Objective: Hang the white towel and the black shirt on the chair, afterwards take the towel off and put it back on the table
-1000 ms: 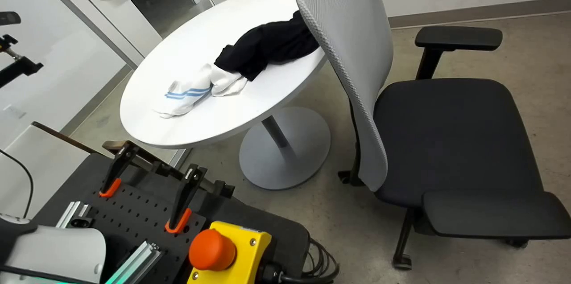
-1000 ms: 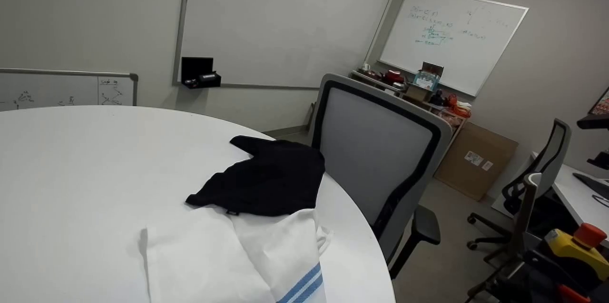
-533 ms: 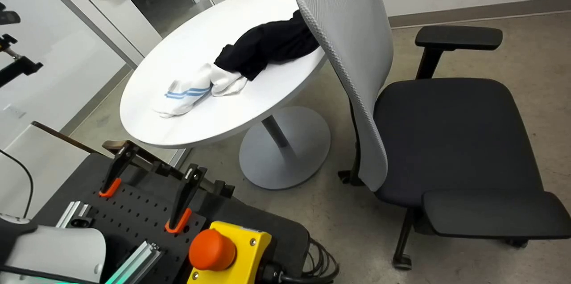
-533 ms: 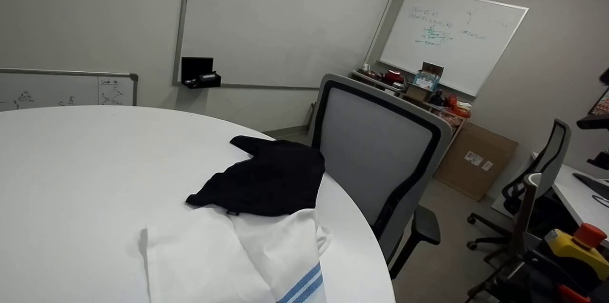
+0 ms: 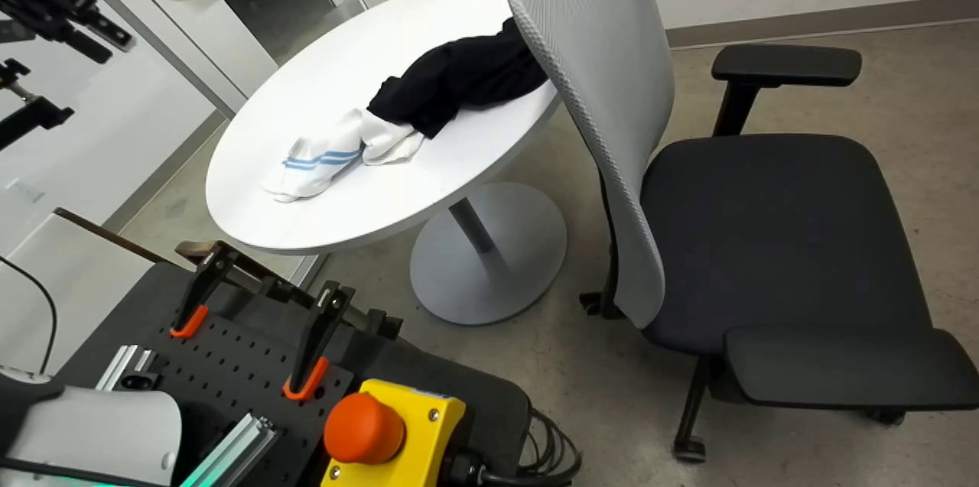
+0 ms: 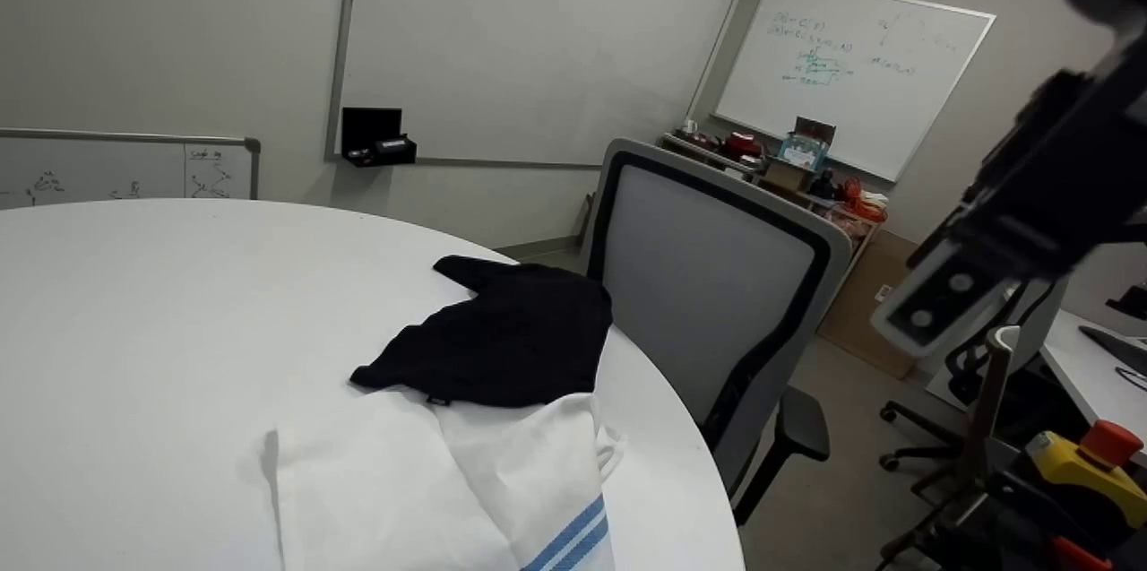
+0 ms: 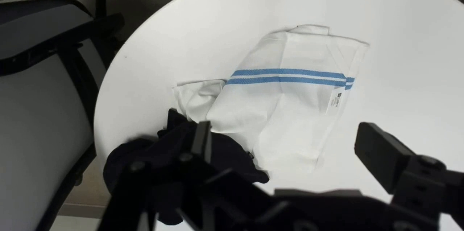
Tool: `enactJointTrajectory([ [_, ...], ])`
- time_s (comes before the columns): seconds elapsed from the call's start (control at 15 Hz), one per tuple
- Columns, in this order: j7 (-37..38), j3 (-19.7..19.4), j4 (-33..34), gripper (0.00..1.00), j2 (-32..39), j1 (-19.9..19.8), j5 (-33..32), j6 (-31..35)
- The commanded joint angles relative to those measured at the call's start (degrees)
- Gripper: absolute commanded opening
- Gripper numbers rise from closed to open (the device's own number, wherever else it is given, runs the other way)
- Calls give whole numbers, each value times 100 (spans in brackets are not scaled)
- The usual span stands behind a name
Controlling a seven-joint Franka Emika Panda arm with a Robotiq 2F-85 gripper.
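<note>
White towel (image 7: 293, 115) | on table (image 7: 163, 49), touching black shirt (image 6: 511, 333) | fingers (image 7: 380, 155) apart

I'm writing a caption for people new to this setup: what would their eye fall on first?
Probably the black shirt, stark on the white table beside the chair and touching the blue-striped white towel. In an exterior view, the yellow box with its orange button glares at the bottom, while the open claw hangs at the top left.
</note>
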Motion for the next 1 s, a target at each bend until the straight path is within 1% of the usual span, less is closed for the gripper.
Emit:
enactJointTrajectory([
  [0.0,681,-98,288,100,1012,-130,-650,512],
  [0.2,1121,-385,495,100,1591,-18,-1097,703],
  [0.4,1480,-748,778,100,2230,237,-1539,817],
  [0.47,1594,-533,893,100,2467,2,-1683,862],
  [0.87,2026,-805,1653,100,3868,321,-2473,972],
  [0.93,1853,-1437,1782,100,4009,1017,-2281,1013],
])
